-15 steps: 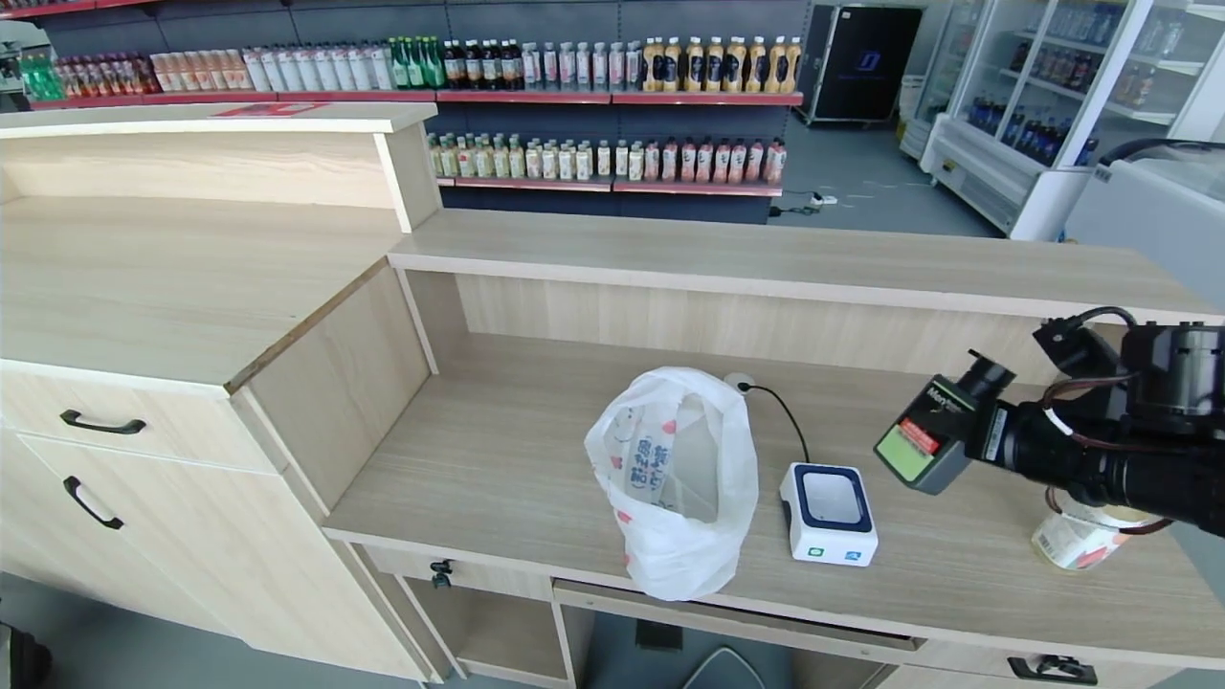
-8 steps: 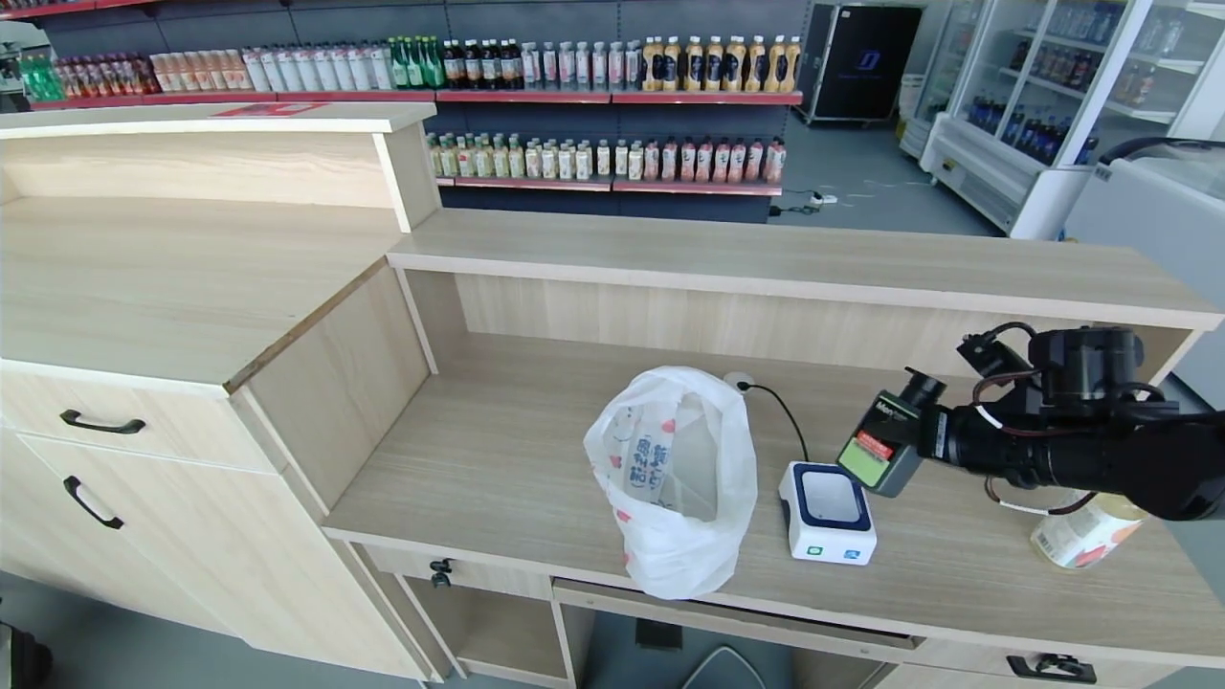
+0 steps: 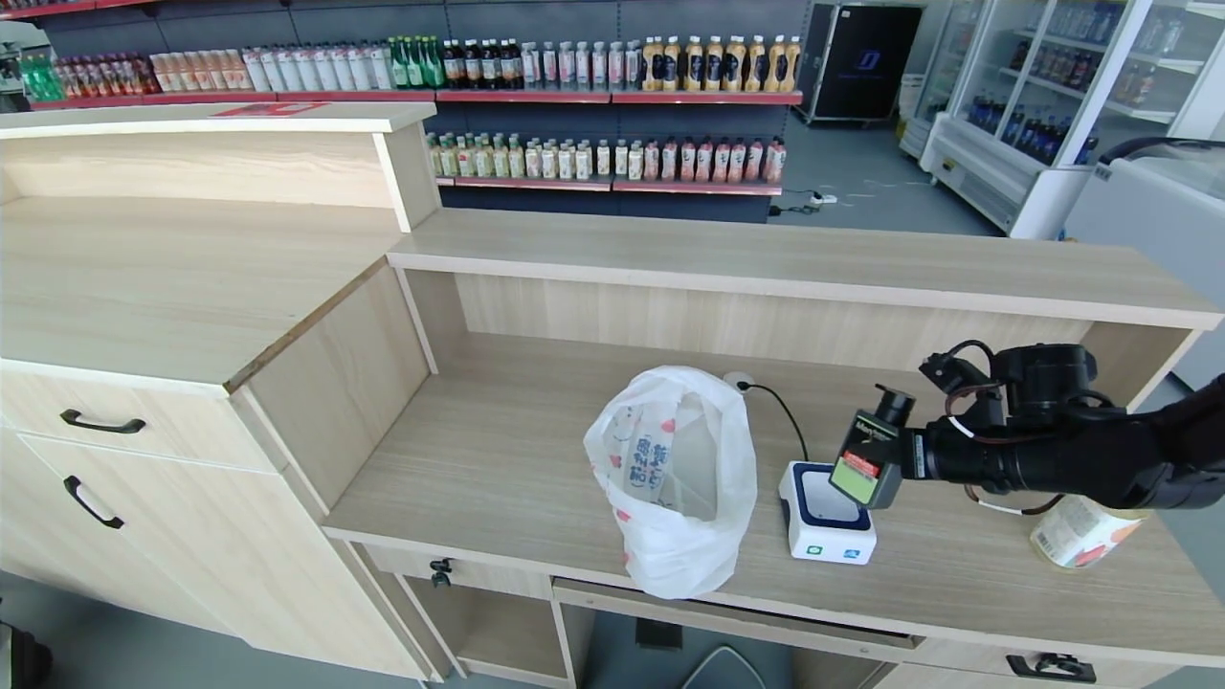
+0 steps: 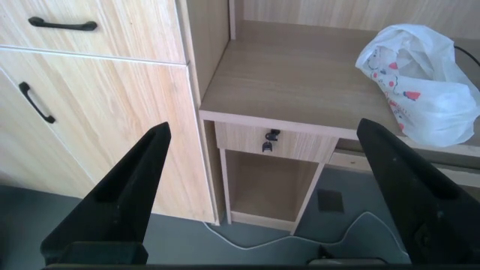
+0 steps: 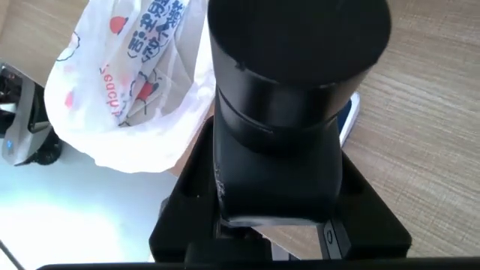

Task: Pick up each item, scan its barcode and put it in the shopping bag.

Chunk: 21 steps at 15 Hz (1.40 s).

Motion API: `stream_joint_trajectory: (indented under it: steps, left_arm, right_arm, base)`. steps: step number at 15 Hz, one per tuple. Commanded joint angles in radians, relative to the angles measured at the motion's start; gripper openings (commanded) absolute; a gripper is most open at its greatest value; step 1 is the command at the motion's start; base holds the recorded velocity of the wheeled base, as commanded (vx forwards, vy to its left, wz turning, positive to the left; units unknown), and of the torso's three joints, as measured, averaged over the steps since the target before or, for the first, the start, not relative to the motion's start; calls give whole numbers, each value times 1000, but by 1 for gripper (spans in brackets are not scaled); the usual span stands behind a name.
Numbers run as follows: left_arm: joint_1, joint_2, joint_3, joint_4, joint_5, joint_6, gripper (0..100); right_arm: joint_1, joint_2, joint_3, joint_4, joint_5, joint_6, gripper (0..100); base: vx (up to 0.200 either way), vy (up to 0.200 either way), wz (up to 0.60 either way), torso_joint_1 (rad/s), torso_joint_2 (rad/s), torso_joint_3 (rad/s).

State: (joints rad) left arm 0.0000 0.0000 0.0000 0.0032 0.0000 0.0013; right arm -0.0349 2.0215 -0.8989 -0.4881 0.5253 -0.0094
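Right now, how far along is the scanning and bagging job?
Done: I cannot tell what the shopping bag holds. In hand: the right gripper holds a dark bottle just over the scanner, so its scan seems underway. Left: bagging it, then the labelled bottle on the desk, at its right end.

We see our left hand [image 4: 262,127], dark fingers [image 4: 120,202] spread wide, held off from the tabletop [image 4: 300,75]. The shopping bag [image 4: 420,82] stands on the tabletop, and a locked drawer [image 4: 274,141] sits just beneath.
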Motion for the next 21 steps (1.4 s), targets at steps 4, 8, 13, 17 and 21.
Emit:
stream_joint_trajectory:
  steps: [4,8,13,17,21]
  left_arm:
    - [0,0,0,0,0,0,100]
    - [0,0,0,0,0,0,100]
    - [0,0,0,0,0,0,100]
    - [0,0,0,0,0,0,100]
    - [0,0,0,0,0,0,100]
  right_arm:
    - [6,49,-32,-3,9,0,0]
    - [13,62,-35,-32,59,6,0]
    - [39,94,-46,-70,59,14,0]
    - [66,121,-81,-76,59,14,0]
    - [75,138,-97,-78,58,19,0]
  base:
    - [0,0,0,0,0,0]
    - [0,0,0,0,0,0]
    - [0,0,0,0,0,0]
    - [0,0,0,0,0,0]
    - [0,0,0,0,0,0]
